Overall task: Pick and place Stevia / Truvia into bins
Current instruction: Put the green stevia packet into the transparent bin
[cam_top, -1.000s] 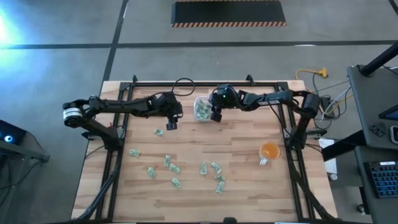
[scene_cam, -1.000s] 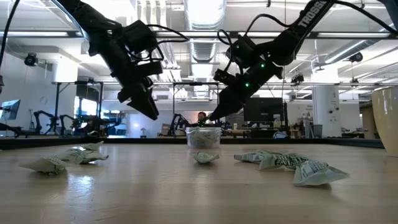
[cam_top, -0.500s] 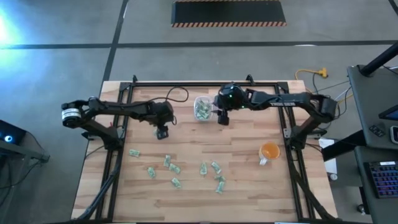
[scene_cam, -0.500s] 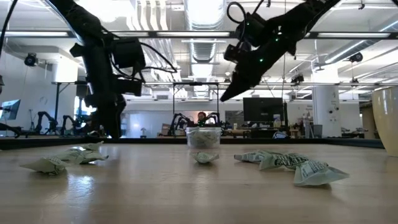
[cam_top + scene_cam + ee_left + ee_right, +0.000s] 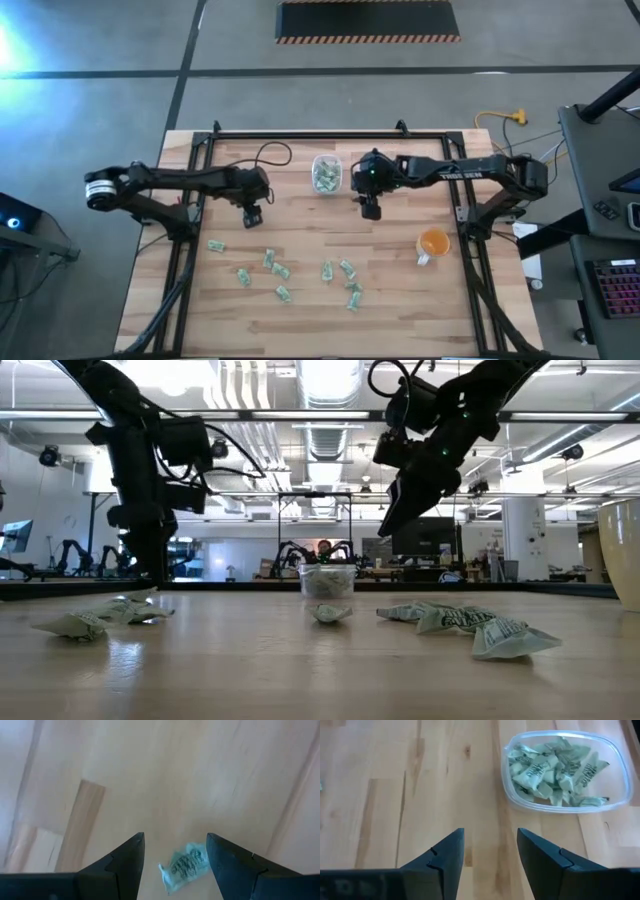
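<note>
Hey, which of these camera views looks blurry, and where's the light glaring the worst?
Left wrist view: soft and smeared, the packet between the left gripper fingers reads fuzzy. Right wrist view: sharp, the clear tub and its packets crisp. Low view: bright ceiling lights wash out the top, arms in silhouette. High view: a blue-white glare at the left edge.

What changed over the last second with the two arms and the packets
The left gripper swung away from the clear tub and came down over a lone packet, jaws open around it, not yet gripping. The right gripper left the tub and pulled back toward the table's middle, open and empty. The tub, the scattered packets and the orange cup stayed put.
</note>
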`<control>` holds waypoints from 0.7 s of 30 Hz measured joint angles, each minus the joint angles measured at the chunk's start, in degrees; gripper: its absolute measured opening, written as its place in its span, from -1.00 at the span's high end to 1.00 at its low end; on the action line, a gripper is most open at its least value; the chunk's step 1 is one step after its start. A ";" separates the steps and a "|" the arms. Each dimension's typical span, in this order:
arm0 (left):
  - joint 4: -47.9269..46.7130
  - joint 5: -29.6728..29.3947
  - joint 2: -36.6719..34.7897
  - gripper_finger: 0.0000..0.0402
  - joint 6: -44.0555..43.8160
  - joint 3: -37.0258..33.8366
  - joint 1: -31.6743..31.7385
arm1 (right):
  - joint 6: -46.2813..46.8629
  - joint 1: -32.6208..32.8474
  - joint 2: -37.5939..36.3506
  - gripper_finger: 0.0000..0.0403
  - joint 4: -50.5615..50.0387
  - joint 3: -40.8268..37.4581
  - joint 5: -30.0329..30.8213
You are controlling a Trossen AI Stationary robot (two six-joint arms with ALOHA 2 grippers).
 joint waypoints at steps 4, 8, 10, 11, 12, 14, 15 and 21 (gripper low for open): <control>-0.92 -0.01 -2.91 0.03 0.02 0.00 0.00 | 0.57 -0.04 -0.01 0.16 0.00 0.00 0.04; -2.49 0.16 -4.36 0.03 -0.11 -0.03 0.00 | 1.16 0.01 0.35 0.16 0.04 0.00 0.01; -3.79 0.19 -4.35 0.03 -1.41 -0.39 0.00 | 1.60 -0.04 0.52 0.16 -0.01 -0.04 0.02; -3.86 0.30 -4.02 0.03 -1.75 -0.72 0.00 | 1.60 -0.04 0.55 0.16 0.03 -0.04 0.04; -3.59 0.55 -3.63 0.03 -1.91 -0.96 0.00 | 1.62 -0.03 0.57 0.17 0.05 -0.04 0.02; -2.71 1.38 -2.89 0.03 -1.87 -1.39 0.00 | 1.62 0.00 0.60 0.18 0.05 -0.04 0.01; -1.98 1.64 -2.43 0.03 -1.65 -1.68 0.00 | 1.61 0.01 0.60 0.18 0.02 -0.04 0.01; 0.58 2.04 0.55 0.03 -1.51 -3.82 0.00 | 2.19 -0.01 0.60 0.19 0.07 -0.09 0.01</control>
